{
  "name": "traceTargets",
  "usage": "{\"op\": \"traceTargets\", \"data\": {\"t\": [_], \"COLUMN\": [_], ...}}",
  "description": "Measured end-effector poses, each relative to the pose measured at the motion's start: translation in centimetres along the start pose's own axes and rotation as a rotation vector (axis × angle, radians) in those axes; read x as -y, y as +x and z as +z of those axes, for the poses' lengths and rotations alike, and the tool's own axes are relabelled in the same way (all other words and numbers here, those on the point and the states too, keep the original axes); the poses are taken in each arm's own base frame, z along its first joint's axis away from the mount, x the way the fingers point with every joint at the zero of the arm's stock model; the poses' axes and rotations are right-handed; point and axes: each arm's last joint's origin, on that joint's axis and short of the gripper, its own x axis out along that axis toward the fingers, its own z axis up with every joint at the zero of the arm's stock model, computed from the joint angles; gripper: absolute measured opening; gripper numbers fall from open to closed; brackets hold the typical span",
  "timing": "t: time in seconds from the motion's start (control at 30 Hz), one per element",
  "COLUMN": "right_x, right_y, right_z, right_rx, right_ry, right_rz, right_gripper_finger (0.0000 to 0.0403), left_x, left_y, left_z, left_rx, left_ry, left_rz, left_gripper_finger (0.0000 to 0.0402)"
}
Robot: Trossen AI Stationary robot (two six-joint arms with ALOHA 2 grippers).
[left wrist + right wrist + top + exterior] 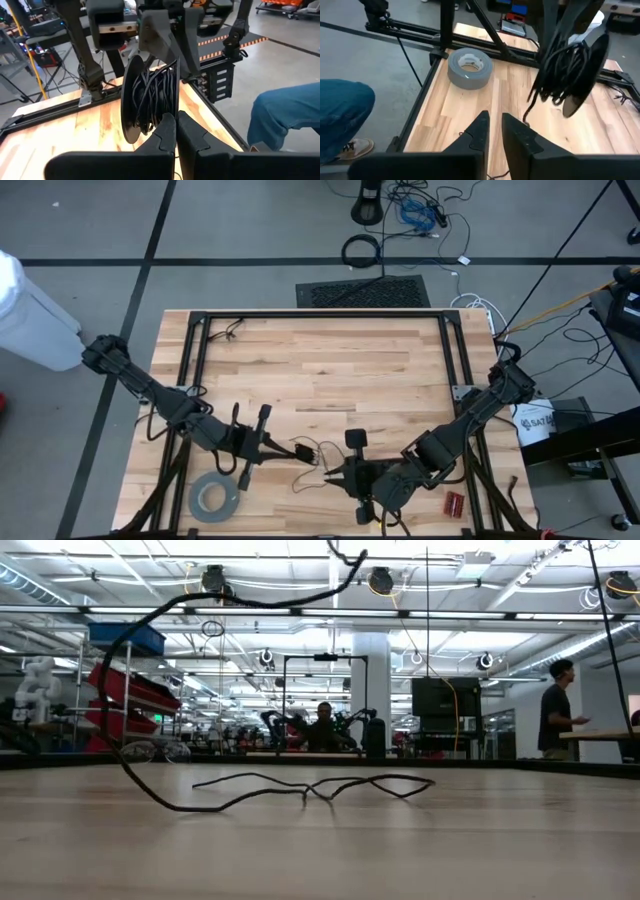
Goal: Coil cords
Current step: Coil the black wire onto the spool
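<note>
Thin dark wire wound on small round black disc point(150, 102), lifted above light wooden table point(320, 360).
Left gripper point(175, 132) pressed together; right gripper point(492, 131) slightly parted, empty; disc held between arms.

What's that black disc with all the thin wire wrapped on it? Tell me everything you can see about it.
It is a small round black disc with thin dark wire bundled in many loose turns against one face. It stands on edge above the wooden table, near the front edge between the two arms. The left hand, fingers shut, pinches the bundle's lower edge. One strand dangles free below the bundle. The rest of the wire trails in loose waves across the tabletop.
</note>
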Motion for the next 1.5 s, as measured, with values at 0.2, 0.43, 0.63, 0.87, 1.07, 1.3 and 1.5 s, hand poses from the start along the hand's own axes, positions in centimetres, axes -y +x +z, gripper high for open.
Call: {"op": "traceTargets", "data": {"t": [0.2, 0.43, 0.63, 0.87, 1.07, 1.3, 1.5], "right_x": [-0.2, -0.4, 0.0, 0.8, 1.0, 1.8, 2.4], "right_y": [-1.7, -2.2, -1.5, -0.7, -0.3, 0.7, 1.7], "right_z": [0.4, 1.0, 1.1, 1.2, 1.3, 1.4, 1.4], "right_rx": [0.038, 0.126, 0.132, 0.125, 0.137, 0.133, 0.130], "right_ry": [0.000, 0.033, 0.051, 0.065, 0.074, 0.067, 0.060], "right_rz": [-0.051, -0.206, -0.218, -0.245, -0.241, -0.251, -0.246], "right_gripper_finger": [0.0049, 0.0050, 0.0050, 0.0055, 0.0123, 0.0191, 0.0189], "left_x": [0.1, 0.3, 0.3, 0.9, 1.0, 0.9, 1.0], "left_y": [-0.2, -0.3, -0.3, -0.5, -0.5, -0.5, -0.3], "left_z": [0.2, 0.2, 0.3, 0.3, 0.3, 0.4, 0.5], "left_rx": [0.008, 0.014, 0.017, 0.021, 0.022, 0.024, 0.047], "left_ry": [0.010, 0.029, 0.021, 0.025, 0.026, 0.024, 0.013], "left_rz": [-0.008, -0.013, -0.013, -0.034, -0.038, -0.029, -0.019], "left_gripper_finger": [0.0001, 0.0001, 0.0001, 0.0001, 0.0001, 0.0001, 0.0002]}}
